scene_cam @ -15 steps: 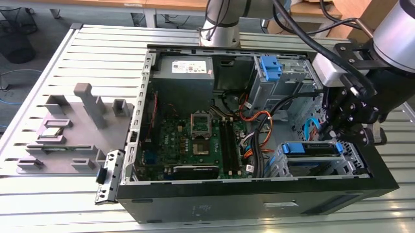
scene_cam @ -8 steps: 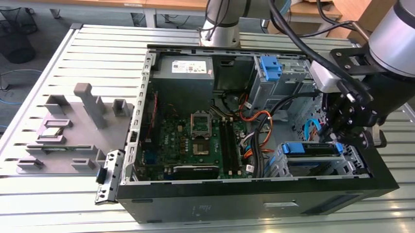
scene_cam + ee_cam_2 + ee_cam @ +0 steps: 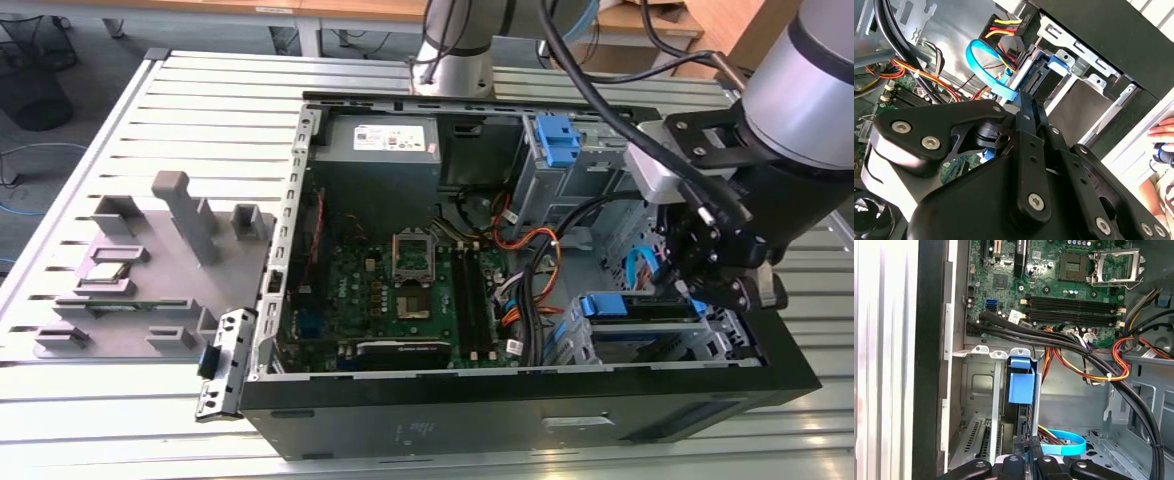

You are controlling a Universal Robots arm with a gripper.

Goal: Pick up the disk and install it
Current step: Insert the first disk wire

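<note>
**Robot arm works a drive into an open PC.** On a slatted metal worktop [image 3: 200,90], an open PC case [image 3: 534,425] lies on its side w/ the motherboard [image 3: 400,270] facing up. A robot arm [image 3: 801,90] reaches into the case corner nearest the worktop's edge at the exterior view's right. There, at the metal drive cage [image 3: 979,390], is the disk [image 3: 1021,382], seen edge-on in the first wrist view. Its blue caddy end is away from the end effector [image 3: 1027,460], which is clamped on the opposite edge. How far the disk has seated can't be judged from these angles; it looks only partly home.

Risks, as judged from this position:
- **Jamming:** the slot is narrow, so a slight tilt of the disk vs. the cage rails could jam the caddy or make it slip in the grip.
- **Cables:** a blue data cable [image 3: 1066,445] loops just beside the end effector. A black cable bundle [image 3: 1064,342] crosses the cage mouth on the motherboard side, w/ red, orange and yellow power leads [image 3: 1089,372] near it. Any of these could snag on the linkage or get pinched by the caddy.
- **Contact:** in the second wrist view a person's hand [image 3: 1160,132] rests beyond the case wall, a hazard if the arm swings out that way.
</note>
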